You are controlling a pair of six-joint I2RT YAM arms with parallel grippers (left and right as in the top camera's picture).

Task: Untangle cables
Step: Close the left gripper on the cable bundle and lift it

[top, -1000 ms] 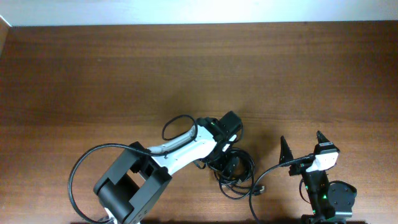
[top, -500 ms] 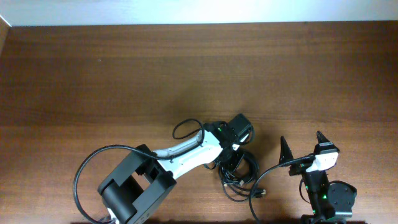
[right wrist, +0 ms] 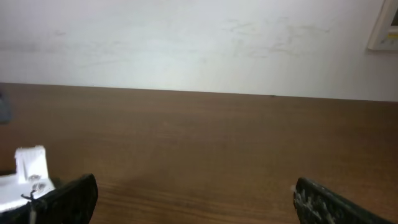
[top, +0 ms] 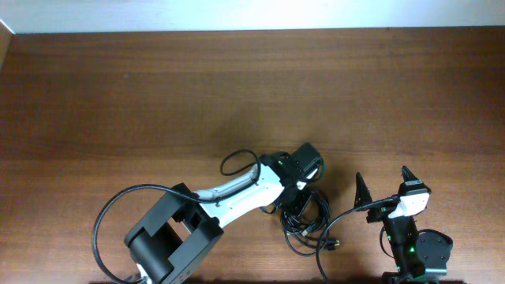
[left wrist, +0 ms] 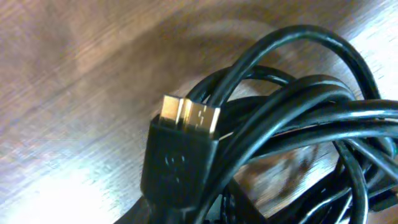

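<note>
Cables (left wrist: 311, 118) tangled on desk (top: 158, 95), gold-tipped plug (left wrist: 189, 115) on top, its faint mark unreadable. Left gripper (top: 296, 199) down among them, closed on some cable. Right gripper (top: 382, 175) wide open.

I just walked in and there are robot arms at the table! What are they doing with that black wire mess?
They are meant to untangle the cables. The left gripper is down on the knotted bundle on the table, very close to a plug with a metal tip. It grips some of the cable. The right gripper sits off to the side, open and empty. The cables are all in one tangle.
</note>
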